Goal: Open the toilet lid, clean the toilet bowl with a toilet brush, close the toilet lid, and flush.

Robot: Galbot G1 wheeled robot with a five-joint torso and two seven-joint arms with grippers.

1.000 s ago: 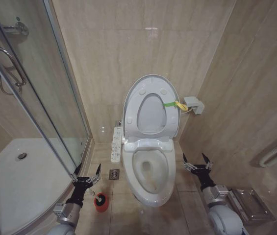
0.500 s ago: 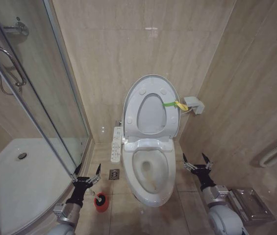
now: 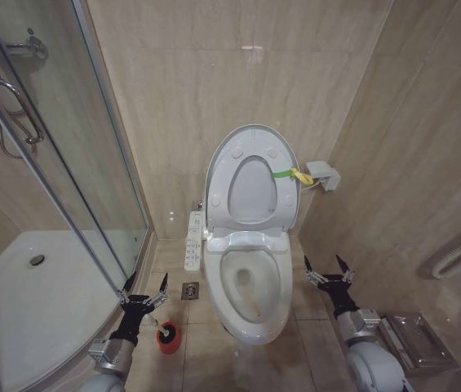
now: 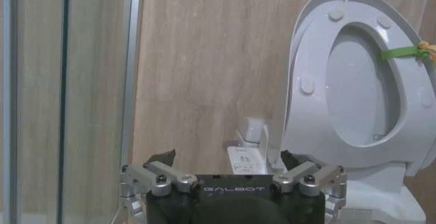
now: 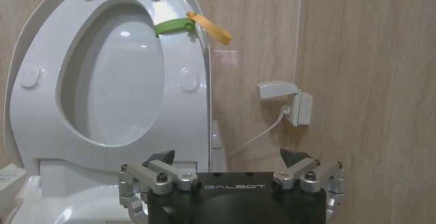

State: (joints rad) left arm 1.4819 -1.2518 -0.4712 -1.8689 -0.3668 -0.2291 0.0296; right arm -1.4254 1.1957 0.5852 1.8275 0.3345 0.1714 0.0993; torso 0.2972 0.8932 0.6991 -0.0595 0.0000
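The glossy oval lid (image 3: 250, 175) stands raised against the tiled far wall above the white ceramic bowl (image 3: 250, 290). Left gripper (image 3: 143, 291) and right gripper (image 3: 328, 270), fingers spread wide, flank the bowl; the brush in its red holder sits near-left.

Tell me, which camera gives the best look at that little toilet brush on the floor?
The head view: the toilet brush stands in its red holder on the floor just beside the left gripper, left of the toilet bowl. The two wrist views look toward the raised toilet lid and wall instead.
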